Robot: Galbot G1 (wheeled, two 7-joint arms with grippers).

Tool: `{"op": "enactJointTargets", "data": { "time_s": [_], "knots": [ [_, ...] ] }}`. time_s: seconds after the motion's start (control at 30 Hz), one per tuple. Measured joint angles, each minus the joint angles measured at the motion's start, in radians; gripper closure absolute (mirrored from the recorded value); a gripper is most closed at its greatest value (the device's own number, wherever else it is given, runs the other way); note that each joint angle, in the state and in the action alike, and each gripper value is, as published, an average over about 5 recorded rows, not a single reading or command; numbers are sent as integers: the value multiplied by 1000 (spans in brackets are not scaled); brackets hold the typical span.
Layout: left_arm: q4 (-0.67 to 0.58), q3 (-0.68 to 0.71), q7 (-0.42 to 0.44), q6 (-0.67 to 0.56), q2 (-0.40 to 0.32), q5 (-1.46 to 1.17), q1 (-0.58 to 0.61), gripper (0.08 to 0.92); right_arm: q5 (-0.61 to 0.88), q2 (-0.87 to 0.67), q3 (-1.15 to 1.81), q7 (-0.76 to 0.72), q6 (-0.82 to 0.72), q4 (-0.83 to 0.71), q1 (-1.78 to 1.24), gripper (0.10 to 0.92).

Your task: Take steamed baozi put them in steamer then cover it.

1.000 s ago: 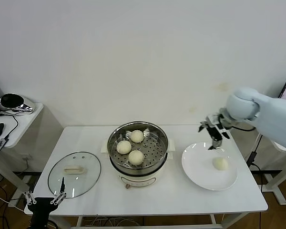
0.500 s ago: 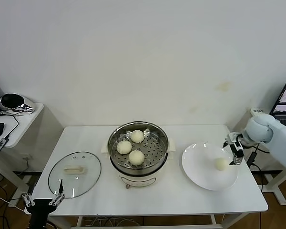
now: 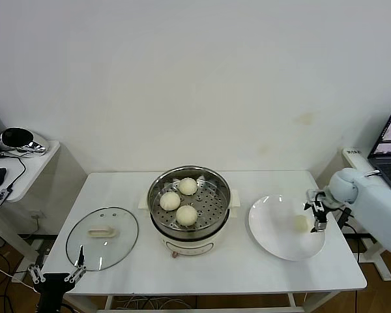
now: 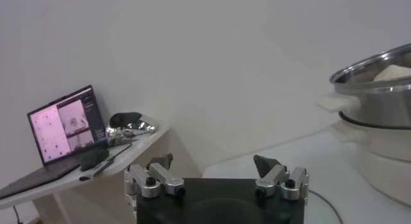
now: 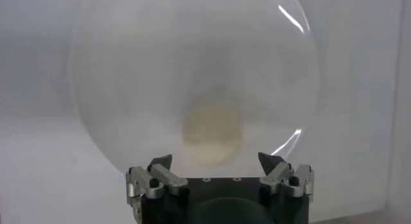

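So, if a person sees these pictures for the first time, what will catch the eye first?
Probably the shiny steamer in the middle of the table, uncovered, with three baozi on its perforated tray. Next, the right gripper, open, beside the last bun on the white plate at the right. The glass cover lies flat on the table at the left, near the idle left gripper.

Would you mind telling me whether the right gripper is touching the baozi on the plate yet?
Apart. In the right wrist view, the open right gripper sits short of the baozi, with bare plate showing between fingertips and bun.
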Motion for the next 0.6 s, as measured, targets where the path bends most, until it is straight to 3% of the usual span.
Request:
{"op": "enactJointTargets", "data": {
  "time_s": [0.23,0.6],
  "knots": [
    [2,0,0,0,-3,-1,-1,177,-26,43,22,1,-4,-44,-19,217],
    [3,0,-1,0,-8,-1,0,177,-44,69,38,-5,-11,-72,-25,398]
  ]
}}
